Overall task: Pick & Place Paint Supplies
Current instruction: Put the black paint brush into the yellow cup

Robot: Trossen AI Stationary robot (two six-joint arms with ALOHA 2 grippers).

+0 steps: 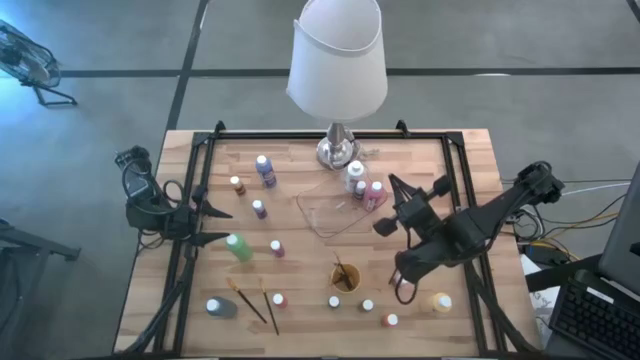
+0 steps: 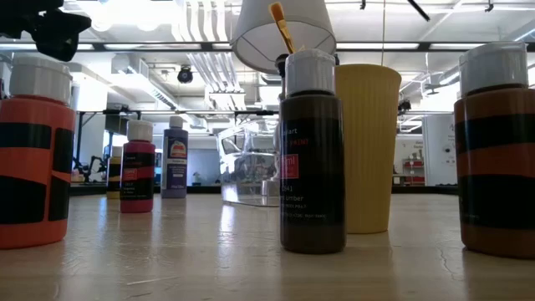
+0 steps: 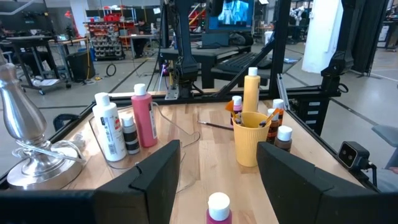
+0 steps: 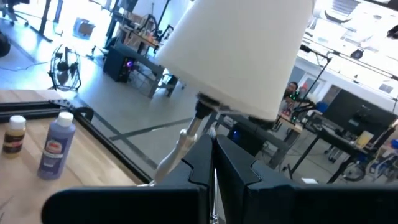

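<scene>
Small white-capped paint bottles stand scattered on the wooden table (image 1: 300, 330): purple (image 1: 265, 170), green (image 1: 238, 247), yellow (image 1: 440, 302), grey (image 1: 221, 308). A white bottle (image 3: 107, 127) and a pink one (image 3: 144, 115) stand in the clear tray (image 1: 325, 212). Two brushes (image 1: 258, 303) lie flat near the front edge. Another brush (image 3: 272, 116) sticks out of the yellow cup (image 1: 345, 277). My left gripper (image 1: 213, 224) waits open at the table's left, beside the green bottle. My right gripper (image 1: 398, 188) is shut, raised over the tray's right side, pointing level at the lamp.
A lamp with a white shade (image 1: 338, 60) and a silver base (image 1: 338, 152) stands at the far middle. A black frame (image 1: 330, 133) rims the table. More bottles (image 2: 311, 150) stand along the near edge by the cup (image 2: 368, 146).
</scene>
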